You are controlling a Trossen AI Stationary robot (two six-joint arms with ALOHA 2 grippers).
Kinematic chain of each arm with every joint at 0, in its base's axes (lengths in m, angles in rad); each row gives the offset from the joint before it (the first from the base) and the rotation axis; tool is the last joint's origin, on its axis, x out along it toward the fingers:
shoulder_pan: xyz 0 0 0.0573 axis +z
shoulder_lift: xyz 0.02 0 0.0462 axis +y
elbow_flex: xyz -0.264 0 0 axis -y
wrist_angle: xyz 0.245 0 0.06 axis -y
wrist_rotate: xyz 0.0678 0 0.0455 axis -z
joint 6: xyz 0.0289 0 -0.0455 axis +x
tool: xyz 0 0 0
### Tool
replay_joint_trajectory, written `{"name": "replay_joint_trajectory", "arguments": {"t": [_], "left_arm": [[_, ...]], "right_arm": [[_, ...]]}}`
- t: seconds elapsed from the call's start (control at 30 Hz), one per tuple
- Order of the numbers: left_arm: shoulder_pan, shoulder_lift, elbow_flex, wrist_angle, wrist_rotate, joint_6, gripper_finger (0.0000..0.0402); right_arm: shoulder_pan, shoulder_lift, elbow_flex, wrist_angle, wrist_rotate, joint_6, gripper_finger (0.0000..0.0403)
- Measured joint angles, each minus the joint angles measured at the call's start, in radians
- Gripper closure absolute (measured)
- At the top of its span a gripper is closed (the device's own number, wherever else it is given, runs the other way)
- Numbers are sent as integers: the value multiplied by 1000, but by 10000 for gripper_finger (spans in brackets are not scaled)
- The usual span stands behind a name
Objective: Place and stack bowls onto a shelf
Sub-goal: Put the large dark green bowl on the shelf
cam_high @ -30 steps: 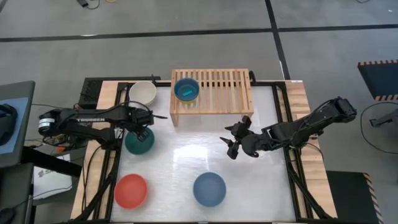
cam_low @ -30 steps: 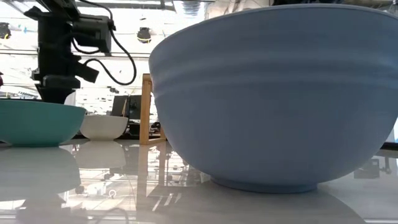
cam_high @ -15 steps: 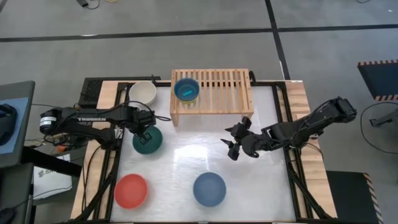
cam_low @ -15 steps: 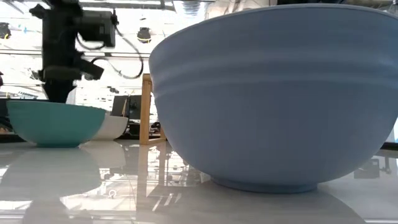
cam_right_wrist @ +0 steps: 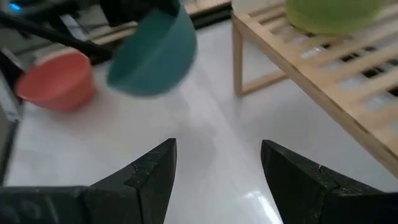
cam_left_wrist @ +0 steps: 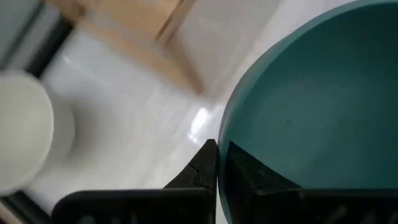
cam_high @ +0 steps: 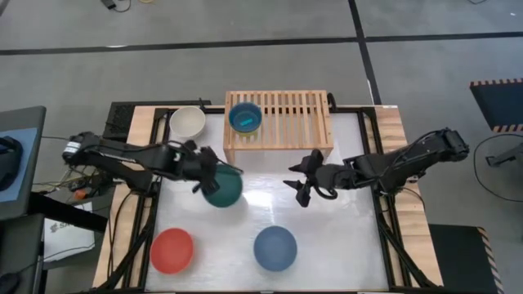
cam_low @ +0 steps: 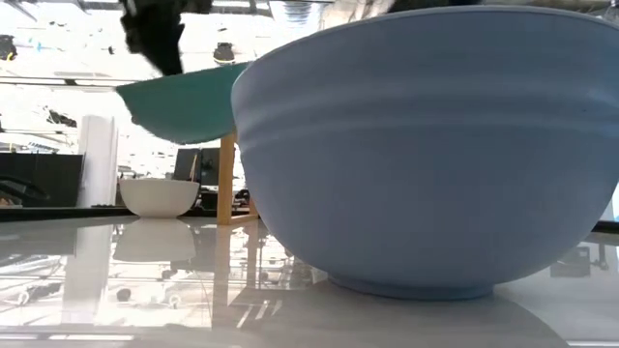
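Lifted off the bench since a second ago, the dark teal bowl (cam_high: 222, 188) is now hanging in the air; before it was sitting flat near the left edge, and it is now travelling rightward and up, toward the front of the shelf (cam_high: 282, 122). Low view is confirming this: the bowl is riding clear above the bench (cam_high: 245, 214), tilted.

Going left to right. White bowl (cam_high: 187, 122) is resting at the back-left corner, untouched. Red bowl (cam_high: 172, 250) is sitting front-left, same spot as before. Left pincer (cam_high: 204, 170) is pinching the teal bowl's rim, one finger inside and one outside, as the left wrist view is showing. Shelf is holding one stack at its left end; from above it is reading cyan (cam_high: 244, 118), while the right wrist view is showing a lime green bowl (cam_right_wrist: 333, 14) there, so probably cyan nested in green. Slate blue bowl (cam_high: 274, 247) is waiting front-centre, just in front of the low camera. Right pincer (cam_high: 296, 184) is hovering high over the bench below the shelf's right end, fingers spread, holding nothing; it is shifting slightly left compared with earlier.

Meaning for the task: one more bowl is heading to the shelf, either onto the existing stack or onto the bare slats beside it. White, red and slate blue are still needing placement.
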Motion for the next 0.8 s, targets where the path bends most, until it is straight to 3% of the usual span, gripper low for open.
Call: {"name": "replay_joint_trajectory", "arguments": {"t": [0.23, 0.47, 0.6, 0.8], "left_arm": [[-84, 251, 240, 11, -238, 118, 401], [-114, 443, 457, 52, -421, 267, 401], [-112, 489, 511, 127, -458, 356, 401], [-107, 489, 517, 247, -467, 435, 401]], "right_arm": [[3, -1, 118, 2, -4, -104, 143], [-12, 0, 128, -4, -1, -171, 143], [-1, 15, 128, -2, 12, -271, 143], [17, 52, 129, -9, 170, -371, 143]]}}
